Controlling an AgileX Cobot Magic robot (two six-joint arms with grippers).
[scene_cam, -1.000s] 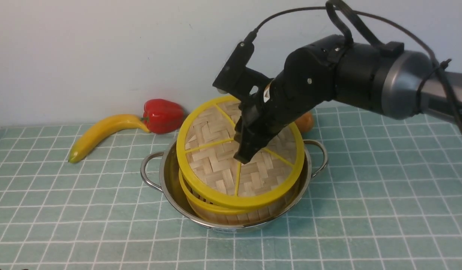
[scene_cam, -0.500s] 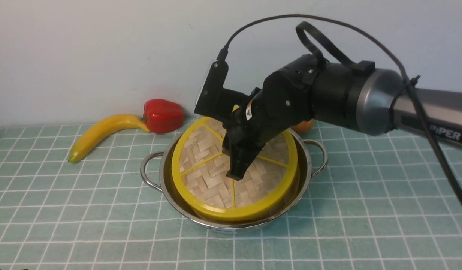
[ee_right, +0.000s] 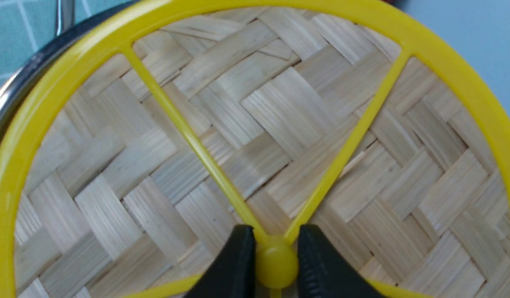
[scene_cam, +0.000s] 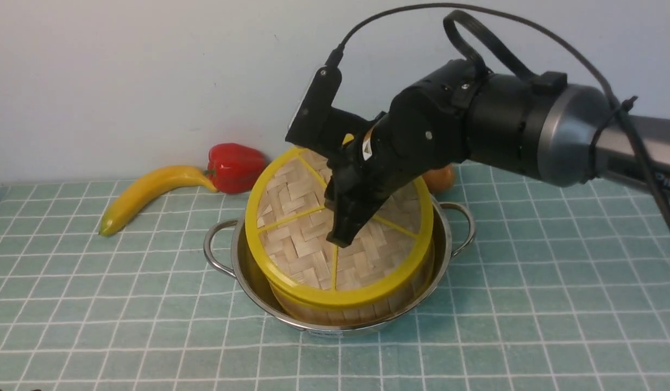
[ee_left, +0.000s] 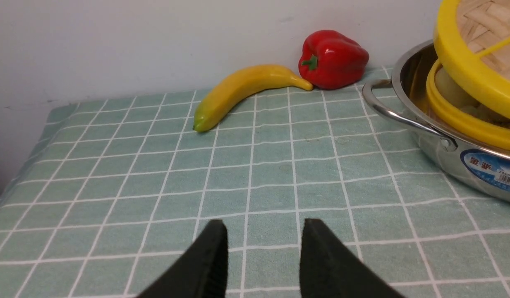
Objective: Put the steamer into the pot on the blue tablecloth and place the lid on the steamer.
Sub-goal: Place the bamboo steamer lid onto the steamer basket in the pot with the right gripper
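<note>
The steamer (scene_cam: 340,312) stands inside the pot (scene_cam: 212,255) on the blue tablecloth (scene_cam: 530,298). The lid (scene_cam: 296,228) lies tilted on it: its near edge rests on the steamer's front rim and its far-left side is raised. My right gripper (scene_cam: 337,239) is shut on the lid's yellow hub (ee_right: 276,260), one finger on each side. In the left wrist view a gap shows between the lid (ee_left: 465,70) and the steamer's rim (ee_left: 457,120). My left gripper (ee_left: 263,225) hovers open over bare cloth, left of the pot, holding nothing.
A banana (scene_cam: 150,193) and a red bell pepper (scene_cam: 237,167) lie at the back left by the wall. An orange fruit (scene_cam: 440,176) sits behind the pot, partly hidden by the right arm. The cloth's left edge (ee_left: 15,182) drops off near the left gripper.
The right gripper moved the lid slightly left on the steamer. The lid lay nearly flat half a second ago, then its far side tipped up again. The grip on the hub stayed.
</note>
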